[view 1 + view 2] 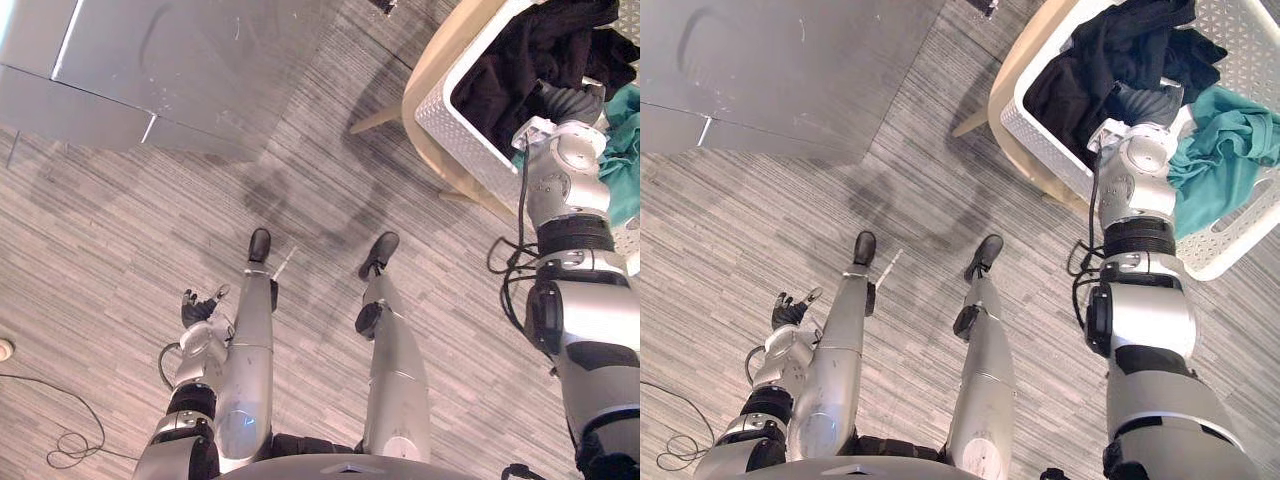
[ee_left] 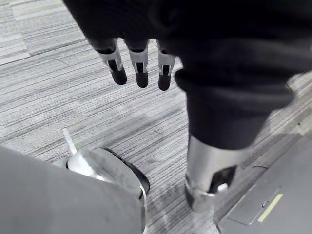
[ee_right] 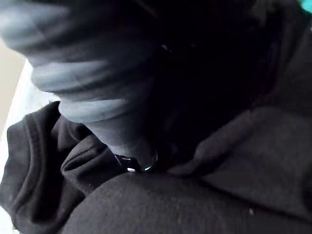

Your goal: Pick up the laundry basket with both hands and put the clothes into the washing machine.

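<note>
1. Nearest, at about 7 o'clock in the head views, the left hand (image 1: 790, 310) hangs low beside the robot over the striped carpet floor (image 1: 120, 230). Its fingers (image 2: 141, 73) are loosely extended and it holds nothing.

2. At about 2 o'clock the right hand (image 1: 1137, 103) is sunk into the laundry. Dark cloth covers it past the ribbed cover, so I cannot tell whether it is open or has closed on cloth.

3. The step in hand looks like taking the black clothes out of the laundry basket (image 1: 1050, 155), and only one hand is there.
   - To do it well, the left hand should probably come up and across to the basket's near wall.
   - The right hand should grip the cloth rather than the rim.
   - With the left hand steadying it, the basket should stay level.

4. The basket is white with perforated walls. It sits on a pale wooden chair (image 1: 425, 70), towards 1 o'clock, and appears to overhang the near edge.
   - A one-sided pull could tip it, in my judgement.

5. Inside, black clothes (image 1: 1120, 45) are heaped high on the far side, and a teal garment (image 1: 1220, 150) lies at the right, touching them.
   - The pile is loose, soft and above the rim, so a tilt would likely spill it.

6. Farthest, at 11 o'clock, a flat grey panel (image 1: 180, 60) lies well apart from the basket. I cannot tell what it is.
</note>
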Motion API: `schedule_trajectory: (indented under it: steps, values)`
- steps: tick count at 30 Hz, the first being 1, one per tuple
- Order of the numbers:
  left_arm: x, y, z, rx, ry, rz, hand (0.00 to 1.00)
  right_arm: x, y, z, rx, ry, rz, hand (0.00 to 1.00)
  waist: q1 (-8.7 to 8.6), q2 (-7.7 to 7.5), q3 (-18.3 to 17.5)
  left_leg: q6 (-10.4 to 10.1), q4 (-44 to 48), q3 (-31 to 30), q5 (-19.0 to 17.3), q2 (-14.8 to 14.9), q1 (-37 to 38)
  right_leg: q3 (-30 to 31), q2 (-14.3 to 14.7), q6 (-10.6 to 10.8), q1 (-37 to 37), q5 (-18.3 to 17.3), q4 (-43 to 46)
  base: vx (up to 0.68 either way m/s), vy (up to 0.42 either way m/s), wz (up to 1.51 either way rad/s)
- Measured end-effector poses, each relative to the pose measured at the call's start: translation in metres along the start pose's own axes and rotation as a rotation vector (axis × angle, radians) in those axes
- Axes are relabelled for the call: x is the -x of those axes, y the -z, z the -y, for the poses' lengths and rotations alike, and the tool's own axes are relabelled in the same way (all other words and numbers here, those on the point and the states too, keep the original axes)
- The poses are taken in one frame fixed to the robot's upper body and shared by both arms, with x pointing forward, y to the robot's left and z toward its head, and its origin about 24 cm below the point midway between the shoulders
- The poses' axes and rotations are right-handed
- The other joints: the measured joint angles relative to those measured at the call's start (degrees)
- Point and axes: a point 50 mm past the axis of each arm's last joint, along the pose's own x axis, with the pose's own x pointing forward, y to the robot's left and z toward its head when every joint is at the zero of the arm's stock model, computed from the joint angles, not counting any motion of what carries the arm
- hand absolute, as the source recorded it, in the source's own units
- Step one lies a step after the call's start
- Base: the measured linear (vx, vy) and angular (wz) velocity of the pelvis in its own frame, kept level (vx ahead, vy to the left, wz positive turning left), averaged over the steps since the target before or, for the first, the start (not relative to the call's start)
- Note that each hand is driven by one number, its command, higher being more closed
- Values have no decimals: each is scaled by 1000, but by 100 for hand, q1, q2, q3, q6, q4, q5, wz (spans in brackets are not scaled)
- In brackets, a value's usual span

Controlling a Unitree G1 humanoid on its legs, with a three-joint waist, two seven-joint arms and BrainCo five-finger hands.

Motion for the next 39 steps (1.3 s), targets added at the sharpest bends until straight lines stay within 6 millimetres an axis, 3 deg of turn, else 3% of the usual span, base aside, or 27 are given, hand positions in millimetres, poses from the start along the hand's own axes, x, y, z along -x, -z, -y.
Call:
schedule_trajectory:
  steps: [4, 11, 21, 25, 27, 30, 31, 34, 35, 37, 39]
  values:
    - [1, 5, -7, 21, -16, -15, 0, 4, -4, -7, -260, 16, -15, 100, -37, 1, -2, -1, -41, 32, 1, 19, 197, 17, -10, 0, 160, 0, -9, 0, 0, 0]
    - [1, 13, -12, 24, -25, -46, 0, 11, -32, -16, -669, 11, 66, 100, -65, 1, -15, -41, -332, 93, 120, 27, 753, 24, -36, -7, 565, -27, -20, 1, -6, 1]
    - [5, 28, -18, -8, 11, -98, 0, 44, -67, -53, -986, -158, 194, 100, -222, 8, -66, -128, -932, 178, 344, -8, 1931, 54, -211, -46, 1158, -509, 577, 4, -37, 5]
    - [10, 56, -58, 59, -133, -232, 0, 63, -57, -59, -1051, -183, 189, 100, -255, 3, -443, -151, -1329, 278, 391, -42, 2725, 42, -390, -9, 1527, -918, 1009, 74, -30, 3]
    - [21, 78, -93, 99, -260, -327, 0, 73, -33, -51, -1039, -153, 149, 100, -260, 2, -874, -158, -1631, 329, 397, -70, 3222, 8, -498, -16, 1780, -1226, 1198, 128, -27, 2]
    - [31, 86, -130, 233, -429, -362, 0, 84, -1, -27, -951, -86, 122, 100, -242, 40, -1575, -131, -2141, 359, 483, -112, 3868, -92, -614, 48, 2186, -1480, 1283, 184, -12, 7]
    - [30, 82, -134, 267, -453, -343, 0, 87, 3, -22, -940, -73, 121, 100, -239, 49, -1691, -130, -2231, 355, 500, -120, 3974, -104, -632, 64, 2256, -1515, 1293, 168, 3, 15]
    - [19, 27, -146, 369, -495, -114, 0, 102, 26, 0, -855, -16, 112, 100, -222, 58, -2168, -91, -2578, 336, 589, -168, 4436, -137, -699, 138, 2583, -1612, 1291, 153, 24, 8]
    - [16, -14, -147, 395, -479, 49, 0, 107, 39, 9, -813, 5, 95, 100, -218, 77, -2340, -81, -2684, 330, 595, -195, 4633, -138, -722, 149, 2755, -1619, 1265, 81, 34, 2]
    - [20, -60, -146, 405, -459, 237, 0, 111, 48, 17, -784, 22, 74, 100, -220, 97, -2458, -78, -2715, 328, 594, -215, 4776, -137, -720, 160, 2917, -1605, 1177, 55, 37, -1]
    - [39, -122, -144, 365, -462, 525, 0, 114, 55, 23, -725, 31, 62, 100, -225, 176, -2622, -47, -2803, 337, 589, -231, 4955, -118, -635, 185, 3131, -1482, 921, 23, 44, -11]
